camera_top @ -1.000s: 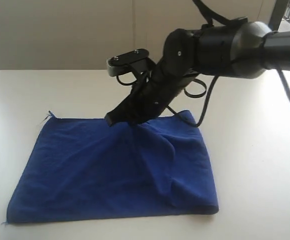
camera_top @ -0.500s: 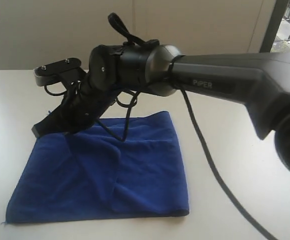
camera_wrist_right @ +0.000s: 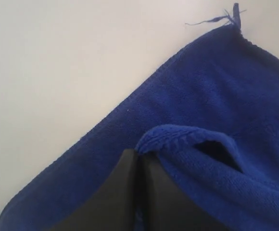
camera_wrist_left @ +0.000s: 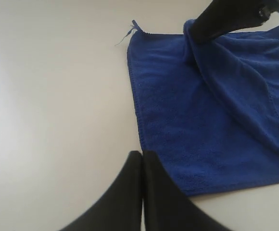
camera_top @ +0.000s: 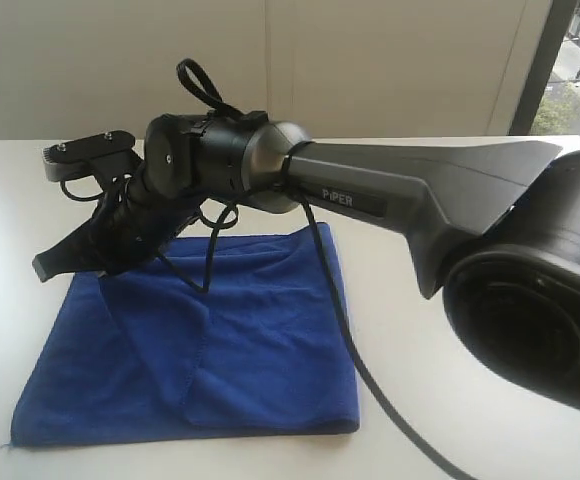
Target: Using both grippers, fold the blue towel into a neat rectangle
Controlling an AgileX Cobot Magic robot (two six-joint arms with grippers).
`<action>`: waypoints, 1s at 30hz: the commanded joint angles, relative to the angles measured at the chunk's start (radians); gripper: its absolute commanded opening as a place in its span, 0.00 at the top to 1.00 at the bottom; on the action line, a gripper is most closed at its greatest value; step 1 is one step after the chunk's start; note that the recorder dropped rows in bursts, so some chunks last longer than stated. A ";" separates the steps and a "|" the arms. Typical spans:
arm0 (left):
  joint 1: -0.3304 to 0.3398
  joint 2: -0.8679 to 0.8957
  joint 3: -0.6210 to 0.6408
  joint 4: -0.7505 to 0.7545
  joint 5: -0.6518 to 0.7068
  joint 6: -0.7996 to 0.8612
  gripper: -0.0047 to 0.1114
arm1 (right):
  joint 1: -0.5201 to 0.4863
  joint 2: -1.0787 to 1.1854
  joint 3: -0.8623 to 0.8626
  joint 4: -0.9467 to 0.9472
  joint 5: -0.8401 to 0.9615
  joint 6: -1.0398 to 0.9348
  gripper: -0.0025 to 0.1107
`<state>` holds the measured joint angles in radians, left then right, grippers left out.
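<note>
- On the white table [camera_top: 10, 200], the towel [camera_top: 270, 340] lies partly folded, one flap doubled over the lower layer.
- Right gripper [camera_top: 48, 266], reaching across to the left, is clenched on a towel edge, holding it raised near the far left corner.
- Left gripper [camera_wrist_left: 142, 161] is clenched and empty, above bare table just beside the towel's edge.

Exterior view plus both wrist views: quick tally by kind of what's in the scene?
blue towel: 1
pincers: 2 (left pincer, right pincer)
table: 1
total: 4
</note>
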<state>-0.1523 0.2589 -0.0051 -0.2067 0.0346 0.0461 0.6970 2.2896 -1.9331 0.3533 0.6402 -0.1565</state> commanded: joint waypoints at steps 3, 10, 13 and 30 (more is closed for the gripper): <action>0.001 -0.006 0.005 0.000 -0.004 0.003 0.96 | 0.000 0.004 -0.010 0.042 -0.039 -0.033 0.68; 0.001 -0.006 0.005 0.000 -0.004 0.003 0.96 | 0.000 -0.045 -0.012 -0.030 0.011 -0.073 0.44; 0.001 -0.006 0.005 0.000 -0.004 0.003 0.96 | -0.004 -0.095 -0.012 -0.191 0.088 -0.067 0.49; 0.001 -0.006 0.005 0.000 -0.004 0.003 0.96 | -0.231 -0.282 0.422 -0.371 0.152 -0.071 0.82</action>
<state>-0.1523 0.2589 -0.0051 -0.2067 0.0346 0.0461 0.4861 2.0486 -1.6141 -0.0262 0.8568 -0.1910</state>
